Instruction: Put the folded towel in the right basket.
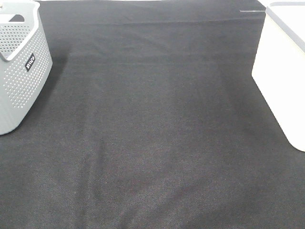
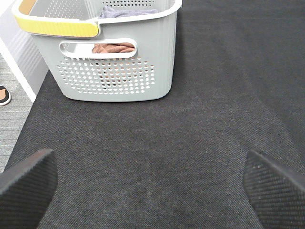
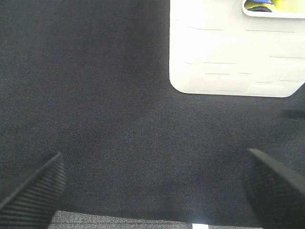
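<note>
No towel lies on the black tablecloth (image 1: 152, 124). The right basket (image 1: 283, 62) is white and stands at the table's right edge; the right wrist view shows its wall (image 3: 228, 52) with yellow and dark blue cloth (image 3: 267, 5) inside at the rim. The left basket (image 1: 21, 67) is grey and perforated. In the left wrist view it (image 2: 114, 71) holds a rust-brown towel (image 2: 113, 47) behind the handle slot and a grey-lilac towel (image 2: 126, 11) on top. My left gripper (image 2: 152, 191) and right gripper (image 3: 155, 191) are both open and empty above bare cloth. Neither shows in the exterior view.
The grey basket has a yellow handle (image 2: 57, 26). In the left wrist view the table's edge runs beside the basket, with grey floor (image 2: 12, 124) and a shoe (image 2: 4, 95) beyond it. The right wrist view shows the table's edge and floor (image 3: 143, 223).
</note>
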`<state>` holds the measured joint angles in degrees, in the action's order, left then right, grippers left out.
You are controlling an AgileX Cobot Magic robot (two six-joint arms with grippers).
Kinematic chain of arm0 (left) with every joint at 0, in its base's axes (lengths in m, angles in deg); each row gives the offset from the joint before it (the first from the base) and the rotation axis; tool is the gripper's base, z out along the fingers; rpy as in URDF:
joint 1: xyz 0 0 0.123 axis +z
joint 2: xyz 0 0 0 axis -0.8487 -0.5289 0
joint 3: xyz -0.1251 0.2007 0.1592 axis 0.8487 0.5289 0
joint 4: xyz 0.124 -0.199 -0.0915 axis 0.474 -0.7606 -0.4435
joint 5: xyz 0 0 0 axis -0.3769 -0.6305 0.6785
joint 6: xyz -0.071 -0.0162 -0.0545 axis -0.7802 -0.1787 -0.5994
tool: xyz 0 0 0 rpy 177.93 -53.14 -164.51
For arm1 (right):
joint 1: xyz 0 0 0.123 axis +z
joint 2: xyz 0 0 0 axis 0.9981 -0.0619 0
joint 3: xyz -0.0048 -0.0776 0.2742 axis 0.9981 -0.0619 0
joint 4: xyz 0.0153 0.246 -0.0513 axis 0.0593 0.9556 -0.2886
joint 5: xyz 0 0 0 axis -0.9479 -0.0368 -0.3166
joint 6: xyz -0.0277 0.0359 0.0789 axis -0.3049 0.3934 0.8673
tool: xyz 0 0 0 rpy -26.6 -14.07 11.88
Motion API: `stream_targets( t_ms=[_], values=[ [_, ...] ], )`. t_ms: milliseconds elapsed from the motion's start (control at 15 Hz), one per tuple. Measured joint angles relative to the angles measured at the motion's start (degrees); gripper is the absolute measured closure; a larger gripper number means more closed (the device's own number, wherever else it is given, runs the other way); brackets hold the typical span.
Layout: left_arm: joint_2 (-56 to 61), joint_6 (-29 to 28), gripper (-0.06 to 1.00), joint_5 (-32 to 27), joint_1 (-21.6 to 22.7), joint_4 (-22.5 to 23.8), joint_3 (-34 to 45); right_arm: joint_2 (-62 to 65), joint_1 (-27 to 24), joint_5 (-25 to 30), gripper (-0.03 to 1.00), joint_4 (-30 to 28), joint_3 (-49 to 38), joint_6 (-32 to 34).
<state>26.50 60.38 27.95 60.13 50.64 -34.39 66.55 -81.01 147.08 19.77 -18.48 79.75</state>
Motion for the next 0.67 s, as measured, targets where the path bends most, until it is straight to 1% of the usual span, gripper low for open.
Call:
stream_targets(
  t_ms=[133, 267, 667],
  values=[
    [0.00, 0.11, -0.04, 0.00, 0.00, 0.00, 0.00, 0.00, -0.34, 0.00, 0.00, 0.00, 0.00, 0.00],
    [0.00, 0.11, -0.04, 0.00, 0.00, 0.00, 0.00, 0.00, -5.27, 0.00, 0.00, 0.06, 0.00, 0.00],
    [0.00, 0.11, -0.04, 0.00, 0.00, 0.00, 0.00, 0.00, -5.67, 0.00, 0.00, 0.52, 0.00, 0.00]
  ],
)
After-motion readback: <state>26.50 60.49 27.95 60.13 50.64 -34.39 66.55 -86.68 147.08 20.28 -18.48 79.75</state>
